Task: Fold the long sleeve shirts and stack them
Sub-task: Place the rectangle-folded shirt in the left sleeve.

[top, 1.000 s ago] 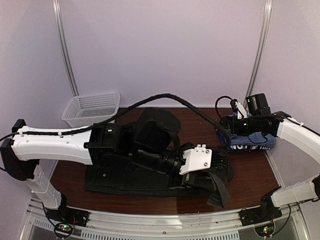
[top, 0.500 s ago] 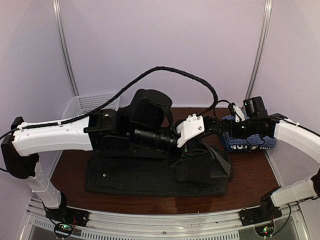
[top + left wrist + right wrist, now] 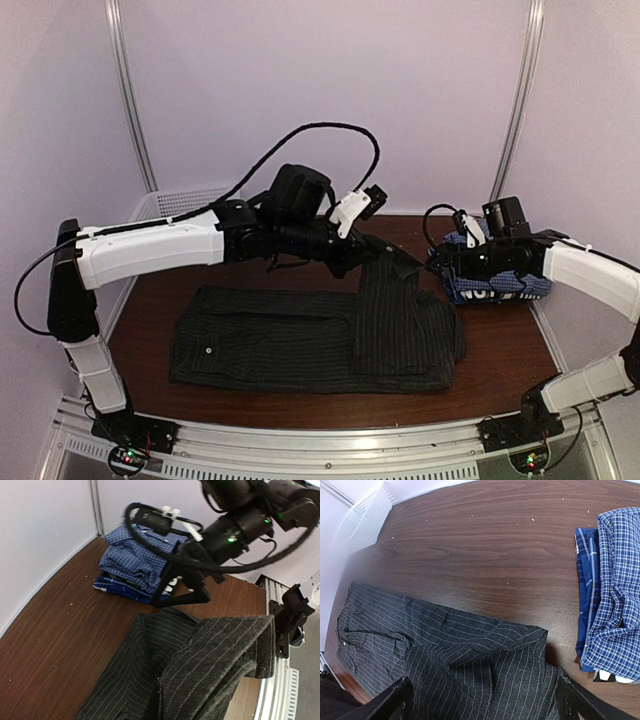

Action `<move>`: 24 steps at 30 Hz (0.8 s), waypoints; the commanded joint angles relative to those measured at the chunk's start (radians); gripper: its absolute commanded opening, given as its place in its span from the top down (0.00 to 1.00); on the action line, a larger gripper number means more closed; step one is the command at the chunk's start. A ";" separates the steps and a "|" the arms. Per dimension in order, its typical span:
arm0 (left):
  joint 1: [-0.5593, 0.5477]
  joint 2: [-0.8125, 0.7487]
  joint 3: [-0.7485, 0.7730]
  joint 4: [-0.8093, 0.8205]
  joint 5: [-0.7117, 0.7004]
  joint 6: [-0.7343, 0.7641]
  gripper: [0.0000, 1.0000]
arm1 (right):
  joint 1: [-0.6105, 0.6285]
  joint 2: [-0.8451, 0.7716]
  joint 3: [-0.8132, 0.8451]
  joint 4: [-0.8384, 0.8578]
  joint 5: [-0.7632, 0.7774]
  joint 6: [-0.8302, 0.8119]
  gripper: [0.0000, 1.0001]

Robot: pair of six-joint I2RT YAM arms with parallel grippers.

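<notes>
Two arms are over the table right now, and only one has got hold of anything. The left pincer is clenched on a fold of the black pinstriped trousers, holding that bit up off the wood near the back right, while the rest of the trousers lie spread flat across the front middle of the table. From the left wrist view the raised cloth fills the foreground, so you can't really see the fingers themselves. The right pincer is spread wide with nothing in it, hanging just above the right end of the black trousers. Just beside it, at the right edge of the table, sits the stack of folded shirts: a blue-white checked one on top, a darker blue one under it with some white lettering showing. A white mesh basket is off at the back left corner, partly hidden behind the left arm in the top view.
</notes>
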 commanded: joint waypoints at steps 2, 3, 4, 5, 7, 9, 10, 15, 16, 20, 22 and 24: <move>0.122 0.002 -0.090 0.118 0.053 -0.161 1.00 | -0.006 0.016 -0.023 0.035 -0.013 -0.014 0.00; 0.143 -0.004 -0.115 0.130 0.056 -0.179 1.00 | -0.006 0.018 -0.026 0.040 -0.017 -0.014 0.00; 0.162 -0.009 -0.143 0.147 0.061 -0.194 1.00 | -0.006 0.019 -0.030 0.045 -0.020 -0.013 0.00; 0.184 -0.017 -0.172 0.159 0.060 -0.212 1.00 | -0.006 0.022 -0.034 0.049 -0.024 -0.013 0.00; 0.224 -0.033 -0.231 0.191 0.065 -0.244 1.00 | -0.006 0.029 -0.038 0.055 -0.033 -0.014 0.00; 0.259 -0.055 -0.295 0.230 0.078 -0.271 1.00 | -0.006 0.035 -0.042 0.063 -0.046 -0.020 0.00; 0.274 -0.066 -0.325 0.248 0.080 -0.282 1.00 | -0.006 0.039 -0.046 0.069 -0.055 -0.024 0.00; 0.315 -0.136 -0.447 0.311 0.063 -0.310 1.00 | -0.006 0.073 -0.057 0.105 -0.114 -0.029 0.00; 0.318 -0.155 -0.467 0.319 0.053 -0.312 1.00 | -0.006 0.082 -0.056 0.109 -0.122 -0.027 0.00; 0.324 -0.234 -0.548 0.349 0.073 -0.317 1.00 | -0.004 0.114 -0.052 0.135 -0.133 -0.018 0.00; 0.324 -0.276 -0.578 0.386 0.172 -0.297 1.00 | -0.004 0.132 -0.049 0.143 -0.129 -0.016 0.00; 0.322 -0.313 -0.585 0.406 0.290 -0.268 1.00 | -0.004 0.147 -0.048 0.150 -0.124 -0.014 0.00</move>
